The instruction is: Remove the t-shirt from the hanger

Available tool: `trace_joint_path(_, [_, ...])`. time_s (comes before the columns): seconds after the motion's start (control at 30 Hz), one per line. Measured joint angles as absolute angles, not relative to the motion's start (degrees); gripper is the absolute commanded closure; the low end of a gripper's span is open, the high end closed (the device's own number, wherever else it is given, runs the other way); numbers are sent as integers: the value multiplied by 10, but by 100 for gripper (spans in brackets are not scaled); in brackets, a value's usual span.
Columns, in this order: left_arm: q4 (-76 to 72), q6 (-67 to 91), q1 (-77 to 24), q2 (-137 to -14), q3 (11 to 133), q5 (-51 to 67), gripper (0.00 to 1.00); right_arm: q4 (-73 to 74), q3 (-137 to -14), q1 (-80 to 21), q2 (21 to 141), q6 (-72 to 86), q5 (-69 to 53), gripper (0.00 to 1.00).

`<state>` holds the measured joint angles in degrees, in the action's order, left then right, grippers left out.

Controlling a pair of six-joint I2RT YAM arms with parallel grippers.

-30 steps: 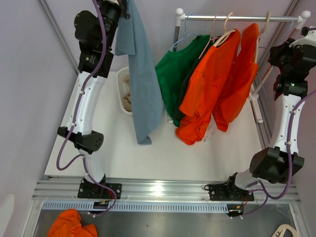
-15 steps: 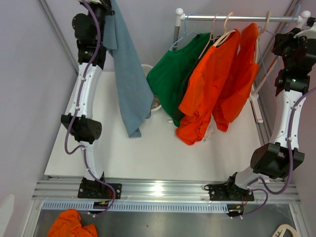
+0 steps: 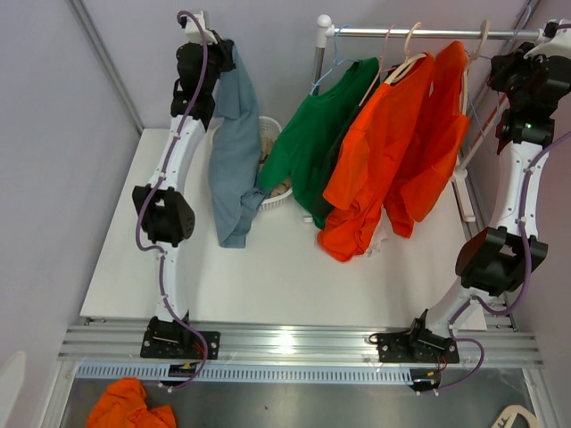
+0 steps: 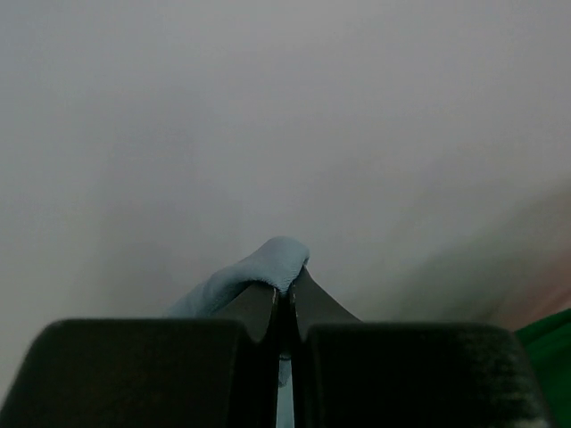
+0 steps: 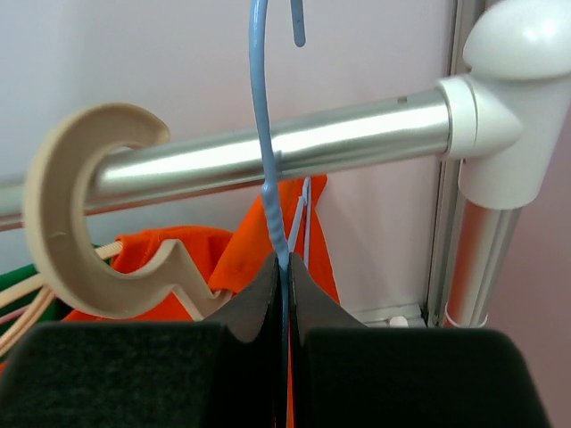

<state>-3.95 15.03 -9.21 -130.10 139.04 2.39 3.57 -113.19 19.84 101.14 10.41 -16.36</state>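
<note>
1. The left gripper point(image 4: 287, 292) is pinching a fold of the blue-grey t-shirt point(image 3: 236, 152). Its jaws are pressing fully together on the cloth, with no gap showing.
2. The t-shirt is hanging straight down from that raised gripper, off any hanger, over the left part of the table point(image 3: 294, 276). Its lower half is draping in front of a white basket point(image 3: 268, 134).
3. The right gripper point(image 5: 285, 267) is clamping the thin wire of the blue hanger point(image 5: 261, 134) below its hook, jaws shut tight on the wire.
4. The hanger's wire is crossing in front of the metal rail point(image 5: 312, 143) and running out of the top of the right wrist view. Whether the hook is resting on the rail cannot be told.
5. A beige hanger hook point(image 5: 71, 214) is curling around the rail just beside the blue wire.
6. A green shirt point(image 3: 317, 143) and two orange shirts point(image 3: 384, 152) are hanging on the rail between the two arms.
7. An orange cloth point(image 3: 134, 403) is lying crumpled below the table's near edge, on the left.
</note>
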Motion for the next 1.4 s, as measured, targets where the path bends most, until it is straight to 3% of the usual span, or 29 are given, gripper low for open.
trace_joint_path(0.17, [13, 169, -108, -1299, 1381, 23, 99, 61, -1132, 198, 1017, 102, -158, 100])
trace_joint_path(0.37, [84, 237, -141, -1264, 1274, 17, 99, 61, -1103, 199, 1016, 103, -139, 98])
trace_joint_path(0.43, [103, 253, -151, -1254, 1242, 14, 99, 54, -1092, 199, 1016, 102, -135, 88])
trace_joint_path(0.47, [112, 258, -156, -1249, 1227, 10, 99, 53, -1089, 199, 1015, 103, -133, 73])
trace_joint_path(0.6, [144, 274, -172, -1227, 1180, -1, 99, 65, -1080, 200, 1003, 102, -121, 53])
trace_joint_path(0.63, [152, 276, -175, -1222, 1174, -3, 95, 67, -1079, 201, 1000, 99, -116, 53])
trace_joint_path(0.67, [161, 279, -176, -1217, 1171, -4, 68, 68, -1079, 202, 997, 96, -113, 52])
trace_joint_path(0.73, [175, 281, -177, -1210, 1171, -10, 56, 75, -1080, 204, 989, 92, -105, 50])
trace_joint_path(0.77, [180, 282, -176, -1206, 1171, -13, 44, 82, -1081, 204, 983, 89, -101, 45])
trace_joint_path(0.87, [188, 279, -175, -1195, 1171, -18, 20, 102, -1093, 206, 966, 83, -93, 36])
trace_joint_path(0.97, [198, 270, -174, -1176, 1170, -23, 1, 121, -1101, 206, 942, 78, -87, 29])
trace_joint_path(1.03, [203, 267, -174, -1158, 1170, -24, 0, 136, -1104, 206, 921, 78, -82, 16])
trace_joint_path(1.17, [217, 264, -174, -1109, 1170, -28, 1, 169, -1114, 207, 879, 82, -74, 6])
trace_joint_path(1.4, [258, 255, -174, -1005, 1158, -29, 0, 232, -1119, 202, 820, 120, -100, 5])
